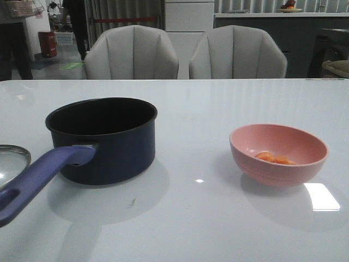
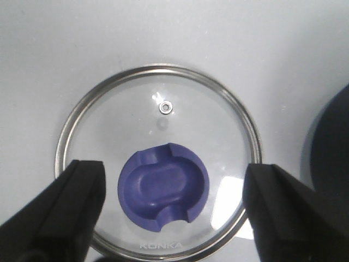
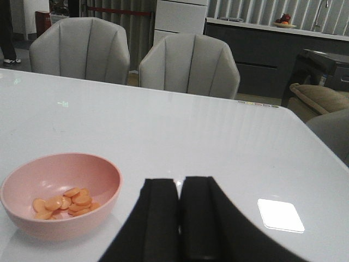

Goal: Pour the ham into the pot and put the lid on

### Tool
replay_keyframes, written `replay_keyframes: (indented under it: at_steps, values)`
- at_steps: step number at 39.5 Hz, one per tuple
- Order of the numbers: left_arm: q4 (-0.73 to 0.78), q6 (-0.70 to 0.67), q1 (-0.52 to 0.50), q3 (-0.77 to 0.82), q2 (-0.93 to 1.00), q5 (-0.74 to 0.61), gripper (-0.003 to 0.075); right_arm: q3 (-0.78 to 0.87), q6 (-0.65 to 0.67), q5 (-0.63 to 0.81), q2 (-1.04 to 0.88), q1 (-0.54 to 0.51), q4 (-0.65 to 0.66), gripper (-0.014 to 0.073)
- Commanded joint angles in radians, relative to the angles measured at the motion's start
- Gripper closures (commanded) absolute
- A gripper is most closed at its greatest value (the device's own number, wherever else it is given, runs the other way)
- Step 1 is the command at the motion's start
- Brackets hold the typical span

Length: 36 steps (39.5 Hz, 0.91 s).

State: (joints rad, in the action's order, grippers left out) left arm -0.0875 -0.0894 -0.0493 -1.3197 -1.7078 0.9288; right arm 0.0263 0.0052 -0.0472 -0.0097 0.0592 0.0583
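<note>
White table (image 1: pixel 218 218), nothing started: ham (image 1: pixel 274 159) sits in pink bowl (image 1: pixel 278 154) toward my right edge, pot (image 1: pixel 103 139) left, uncovered. Left gripper (image 2: pixel 173 210) hangs wide over the lid (image 2: pixel 158 158); right gripper (image 3: pixel 179 218) is pinched together, empty — I judge it must open and take the bowl.

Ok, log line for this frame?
ham: in pink bowl | pot: empty, uncovered | lid: on table | left gripper: open over lid | right gripper: shut, idle

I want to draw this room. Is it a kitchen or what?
Probably a dining area in a showroom or lab. A white table has two grey padded chairs behind it, and a saucepan and pink bowl stand on it.
</note>
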Motion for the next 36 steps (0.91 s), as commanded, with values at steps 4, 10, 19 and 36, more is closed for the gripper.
replay_keyframes:
  at_steps: [4,10,19,36]
  values:
    - [-0.014,0.052,0.038,0.013,0.222,-0.046,0.0272,-0.005,0.000,0.072,-0.021,-0.004,0.013,0.0455]
    - [-0.014,0.052,0.072,0.111,0.403,-0.123,0.0296,-0.005,0.000,0.072,-0.021,-0.004,0.013,0.0455]
    - [-0.014,0.052,0.085,0.264,0.670,-0.192,0.0297,-0.005,0.000,0.072,-0.021,-0.004,0.013,0.0455]
    - [0.018,0.052,0.117,0.681,1.197,-0.474,0.0297,-0.005,0.000,0.072,-0.020,-0.004,0.013,0.0455]
